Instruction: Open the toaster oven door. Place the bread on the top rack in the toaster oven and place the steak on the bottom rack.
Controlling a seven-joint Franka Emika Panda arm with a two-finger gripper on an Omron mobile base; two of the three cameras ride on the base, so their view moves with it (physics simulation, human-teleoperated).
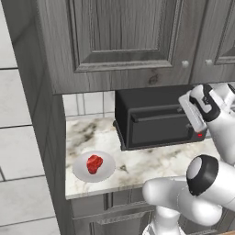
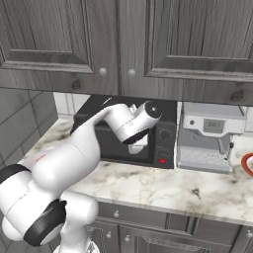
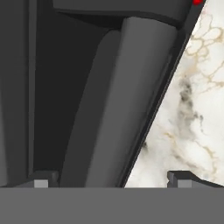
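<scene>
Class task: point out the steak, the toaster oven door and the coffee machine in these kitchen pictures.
steak [image 1: 94, 163], left base view, middle of the red chunk.
toaster oven door [image 1: 158, 131], left base view, centre of the panel.
coffee machine [image 2: 210, 138], right base view, its front.

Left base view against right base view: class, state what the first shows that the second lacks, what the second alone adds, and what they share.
Left base view alone: the steak on a white plate, left of the oven. Right base view alone: a silver coffee machine right of the oven. Both: the black toaster oven, its door closed, the marble counter and the grey cabinets above.
</scene>
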